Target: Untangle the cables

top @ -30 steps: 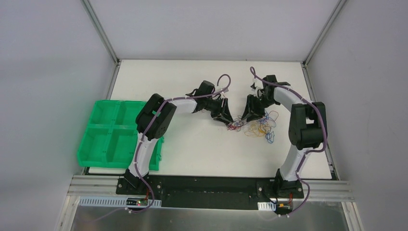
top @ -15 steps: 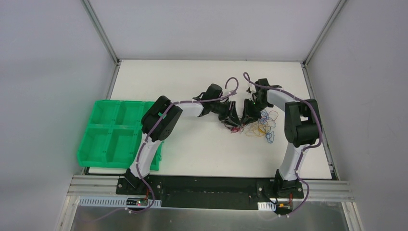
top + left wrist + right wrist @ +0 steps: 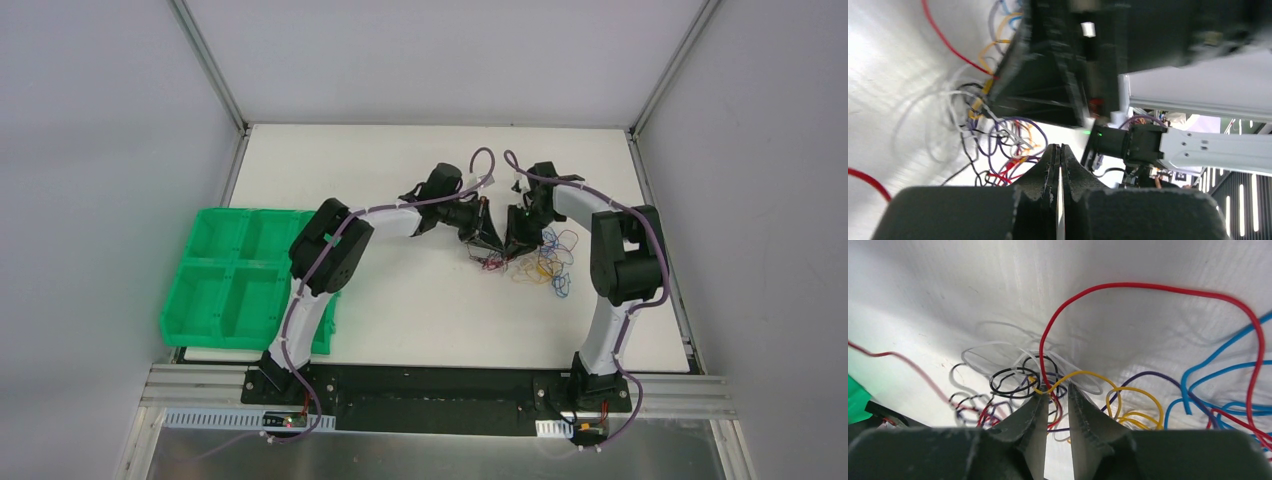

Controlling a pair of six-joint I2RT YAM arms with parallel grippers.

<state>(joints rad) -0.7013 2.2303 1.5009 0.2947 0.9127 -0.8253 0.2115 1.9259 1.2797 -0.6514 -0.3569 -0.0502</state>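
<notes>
The cables [image 3: 532, 262] lie in a loose tangle of red, yellow, blue, purple, black and white wires on the white table, just right of centre. My left gripper [image 3: 487, 234] is at the tangle's left edge, its jaws shut with nothing seen between them [image 3: 1060, 148]. The wires [image 3: 998, 142] lie just beyond its tips. My right gripper [image 3: 514, 238] is close beside it, over the tangle. In the right wrist view its jaws [image 3: 1058, 391] stand a narrow gap apart, with a red wire [image 3: 1058, 412] and a yellow wire [image 3: 1083, 374] crossing the gap.
A green divided tray [image 3: 232, 280] stands at the table's left edge, beside the left arm. The two grippers nearly touch; the right gripper's black body [image 3: 1058, 75] fills the upper left wrist view. Blue loops [image 3: 1218, 385] spread to the tangle's right.
The left gripper has closed in on the right one over the tangle's left side: the left moved right and slightly back, the right moved down. The wires have bunched a little.
</notes>
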